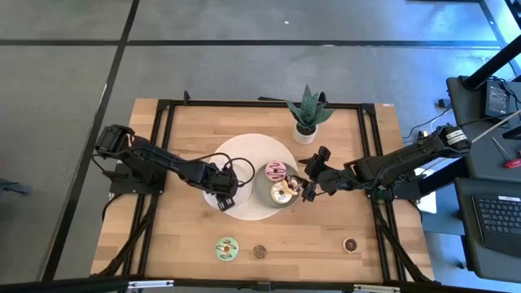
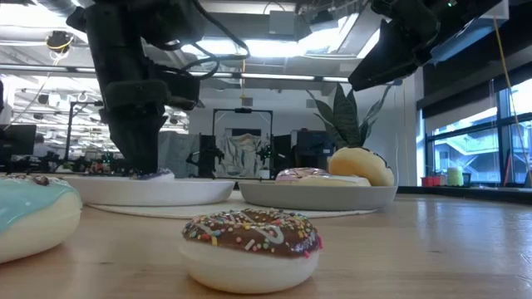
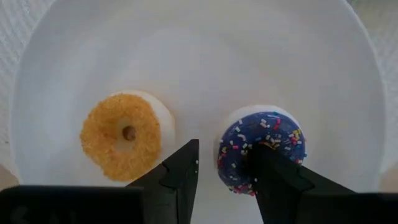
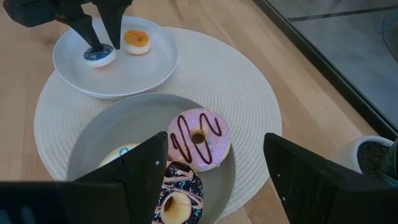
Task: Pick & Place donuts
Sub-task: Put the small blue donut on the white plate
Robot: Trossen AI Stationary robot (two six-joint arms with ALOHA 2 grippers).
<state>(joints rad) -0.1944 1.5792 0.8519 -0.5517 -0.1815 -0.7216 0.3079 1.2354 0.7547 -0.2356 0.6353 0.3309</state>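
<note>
My left gripper (image 1: 224, 195) is open, pointing down over the white plate (image 4: 155, 68). One finger (image 3: 273, 171) stands at the hole of the purple sprinkled donut (image 3: 277, 127), the other (image 3: 183, 171) beside its rim with a gap. An orange donut (image 3: 121, 134) lies flat on the same plate. My right gripper (image 4: 215, 140) hangs wide open above the grey plate (image 4: 99, 137), which carries a pink donut (image 4: 199, 138), a cream donut and a chocolate-iced donut (image 4: 177, 202) lying tilted. My left gripper has one finger at the hole (image 3: 258, 146) of the purple donut, coming from above. I cannot tell whether it touches. The donut lies flat on the white plate, and the other finger stands clear of its rim.
Both plates sit on a round cream mat (image 4: 236, 81). Near the table's near edge lie a green donut (image 1: 226, 248), a small chocolate donut (image 1: 260, 251) and another chocolate one (image 1: 351, 244). A potted plant (image 1: 306, 114) stands near the far edge.
</note>
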